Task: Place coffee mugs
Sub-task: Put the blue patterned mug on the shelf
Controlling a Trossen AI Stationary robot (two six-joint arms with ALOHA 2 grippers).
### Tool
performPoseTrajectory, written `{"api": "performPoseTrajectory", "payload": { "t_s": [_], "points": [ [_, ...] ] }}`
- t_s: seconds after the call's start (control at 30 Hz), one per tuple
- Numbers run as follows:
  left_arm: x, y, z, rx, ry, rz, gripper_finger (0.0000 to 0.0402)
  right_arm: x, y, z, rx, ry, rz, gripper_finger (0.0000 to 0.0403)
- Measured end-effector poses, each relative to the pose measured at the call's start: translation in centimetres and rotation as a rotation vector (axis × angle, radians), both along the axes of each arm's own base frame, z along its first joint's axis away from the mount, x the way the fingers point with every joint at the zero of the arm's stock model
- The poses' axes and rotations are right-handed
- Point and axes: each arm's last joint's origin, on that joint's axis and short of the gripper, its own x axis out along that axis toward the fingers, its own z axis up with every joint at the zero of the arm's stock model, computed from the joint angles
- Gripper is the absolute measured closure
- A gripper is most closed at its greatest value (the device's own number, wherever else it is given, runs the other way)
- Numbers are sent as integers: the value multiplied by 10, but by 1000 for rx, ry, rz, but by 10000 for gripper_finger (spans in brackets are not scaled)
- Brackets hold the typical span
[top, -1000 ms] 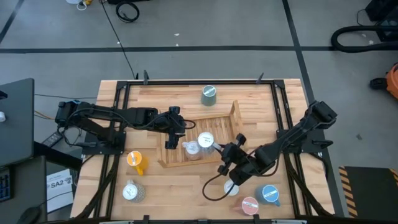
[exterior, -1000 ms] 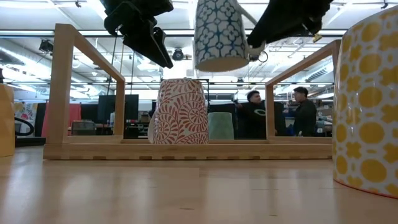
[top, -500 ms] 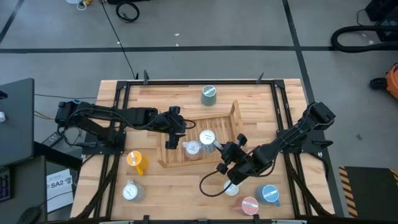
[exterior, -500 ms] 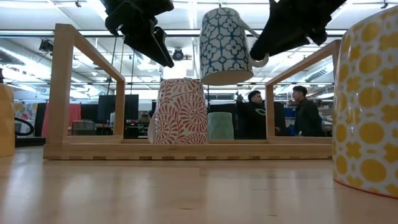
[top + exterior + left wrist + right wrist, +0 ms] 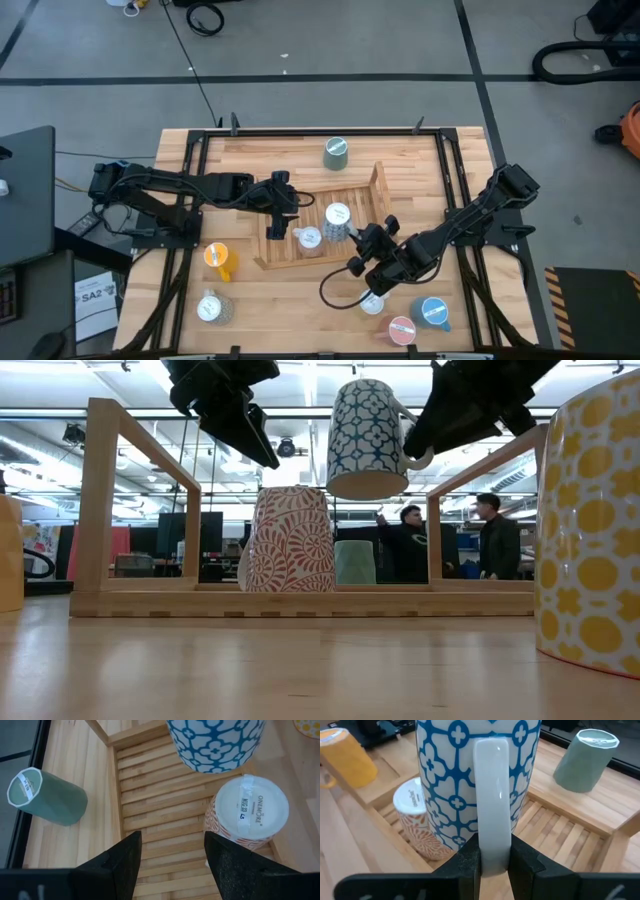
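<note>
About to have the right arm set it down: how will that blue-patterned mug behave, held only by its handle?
The blue-patterned mug looks like glazed ceramic, so probably rigid, breakable and slick. The right gripper pinches only the handle, so the hanging body may swing or twist. It hangs upside down above the wooden rack; its wide rim should land stably.

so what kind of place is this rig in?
Looks like a robotics lab or open workshop: a framed wooden table on a grey concrete floor, strip ceiling lights, and two people among screens behind.

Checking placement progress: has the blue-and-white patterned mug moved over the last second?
Yes. The blue-and-white patterned mug, held by the right pincer, has shifted up the high view, farther over the slatted wooden tray.
</note>
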Motion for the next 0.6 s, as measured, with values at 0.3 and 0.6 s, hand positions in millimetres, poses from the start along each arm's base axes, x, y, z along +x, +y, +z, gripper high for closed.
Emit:
{"api": "performPoseTrajectory", "payload": {
  "t_s": [0.3, 0.6],
  "points": [
    [0, 0, 0, -4, -1, 4, 180, 0, 1, 0, 13, -14, -7, 327],
    [0, 0, 0, -19, -5, 20, 180, -3, 3, 1, 7, -64, -43, 327]
  ]
}}
